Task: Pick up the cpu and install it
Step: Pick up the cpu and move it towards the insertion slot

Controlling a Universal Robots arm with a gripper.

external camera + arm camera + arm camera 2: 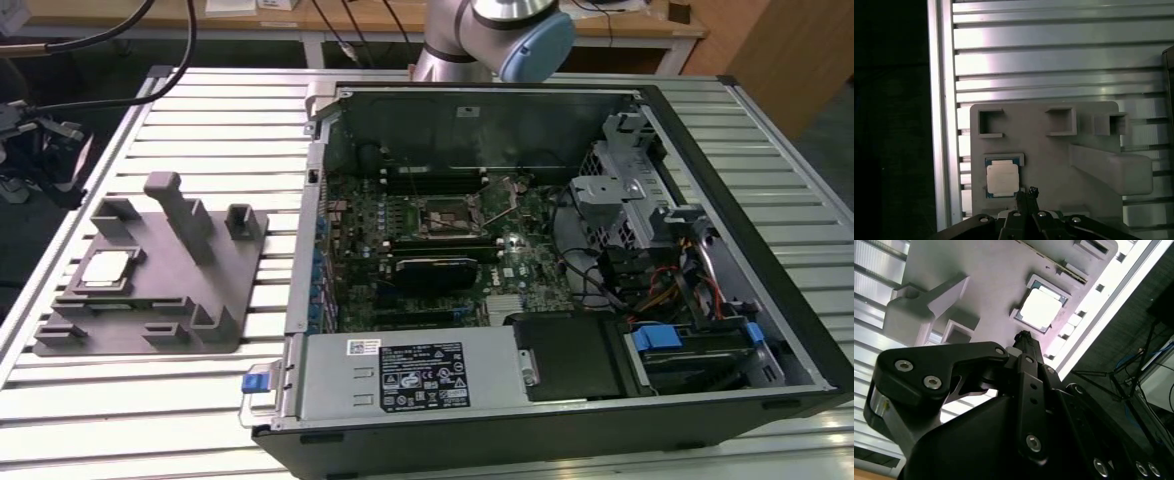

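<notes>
The cpu (110, 268), a flat square chip with a silvery top, lies in a shallow pocket of the grey fixture tray (200, 295) at the exterior view's left. In both wrist views the cpu (1002, 179) (1040, 307) is seen from above on the tray (1044, 150). My gripper (1027, 194) (1023, 336) hangs over the tray, its dark fingers drawn together with nothing between them, the tips just off one corner of the chip and apart from it.
An open computer case (747, 230) lies on the slatted metal table (200, 110), its motherboard socket (447, 213) in the middle with the lever raised. Upright posts (180, 215) rise from the tray. The arm's base (494, 40) stands behind the case.
</notes>
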